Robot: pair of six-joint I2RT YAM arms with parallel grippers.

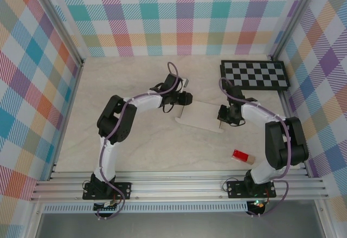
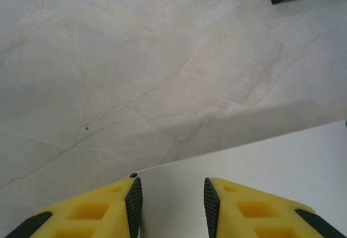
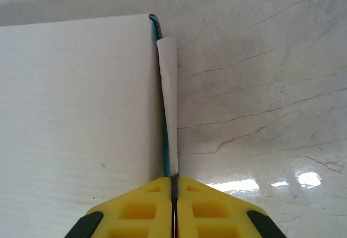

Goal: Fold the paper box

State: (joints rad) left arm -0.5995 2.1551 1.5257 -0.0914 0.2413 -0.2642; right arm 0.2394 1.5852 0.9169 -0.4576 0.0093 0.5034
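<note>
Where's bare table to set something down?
Free: the far-left stretch between the left wall and left arm; the near strip between box and rail, left of the red block; the far strip left of the checkerboard. Crowded: mid-table, where the left pincer and right pincer are at the box.

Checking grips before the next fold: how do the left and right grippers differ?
The left gripper stands open, gripping nothing; the right gripper is shut on an edge flap of the paper box. Left sits over its flat white face; right pinches its side. Both have yellow fingers.
</note>
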